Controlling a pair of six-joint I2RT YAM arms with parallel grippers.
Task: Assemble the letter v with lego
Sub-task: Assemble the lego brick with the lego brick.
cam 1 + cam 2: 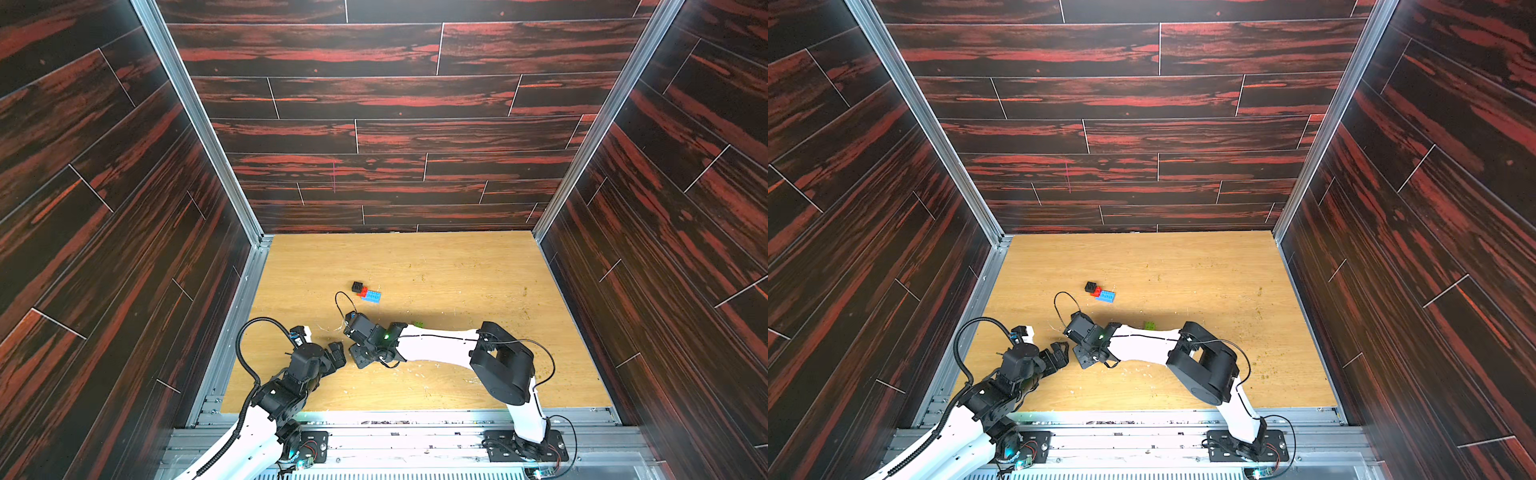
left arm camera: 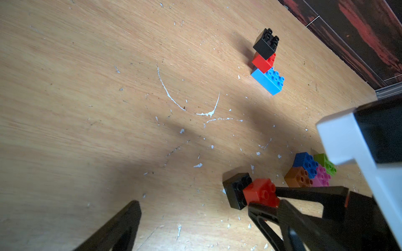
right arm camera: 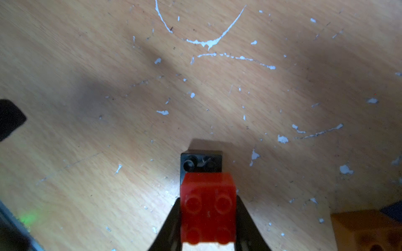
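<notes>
Stacking step: the right gripper (image 3: 208,217), clamped on a red brick (image 3: 207,191), sets it overlapping a black brick (image 3: 201,162) on the table (image 3: 87,87), while the left gripper (image 1: 338,355) gapes nearby; next probably a square downward press.

The right tool (image 2: 262,196) is clamped on a red brick (image 2: 260,191), maybe pressed onto a black brick (image 2: 235,191), hard to tell; the black-red-blue stack (image 2: 266,63) sits at its twelve o'clock.
</notes>
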